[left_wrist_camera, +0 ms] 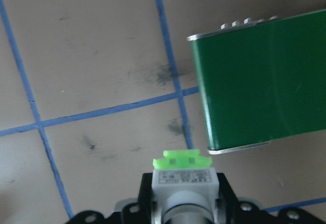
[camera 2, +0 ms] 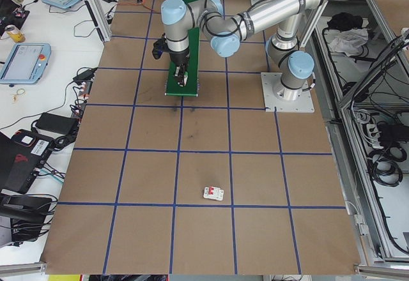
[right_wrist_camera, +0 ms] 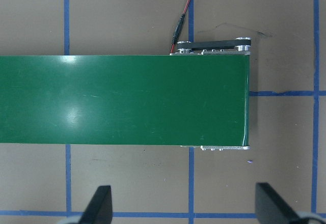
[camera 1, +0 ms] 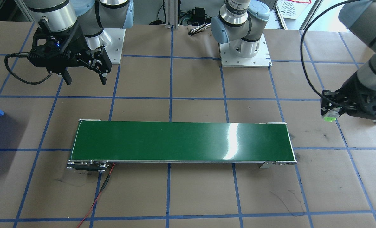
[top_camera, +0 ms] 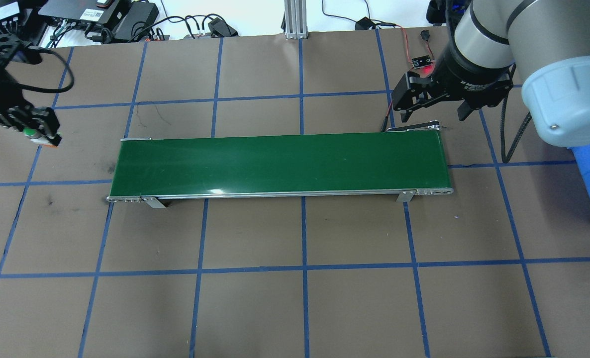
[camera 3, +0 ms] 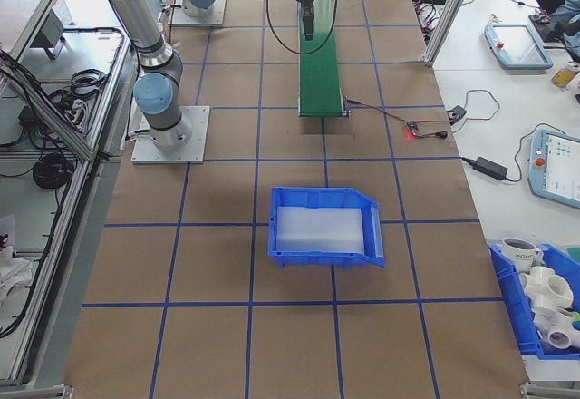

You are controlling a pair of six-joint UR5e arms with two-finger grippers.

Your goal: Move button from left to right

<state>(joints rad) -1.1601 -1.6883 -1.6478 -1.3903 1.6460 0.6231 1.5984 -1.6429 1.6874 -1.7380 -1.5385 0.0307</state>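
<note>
Beyond the belt's (left_wrist_camera: 265, 81) end, left pincer (left_wrist_camera: 186, 193) pinching button (left_wrist_camera: 184, 160), right pincer (right_wrist_camera: 183, 206) spread, breaker (camera 2: 213, 193) only side-on

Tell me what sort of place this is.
Probably a robotics lab test cell: a taped-grid table, a small green conveyor belt, and teach pendants on side benches.

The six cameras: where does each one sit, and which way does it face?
Front-facing: opposite the robot, steeply down; both arms.
Overhead: behind the robot; conveyor, right gripper.
Exterior left: table's left end; left arm near.
Exterior right: opposite end; blue bin.
Left wrist: down on the button.
Right wrist: down on the conveyor's end.
All share the conveyor.
</note>
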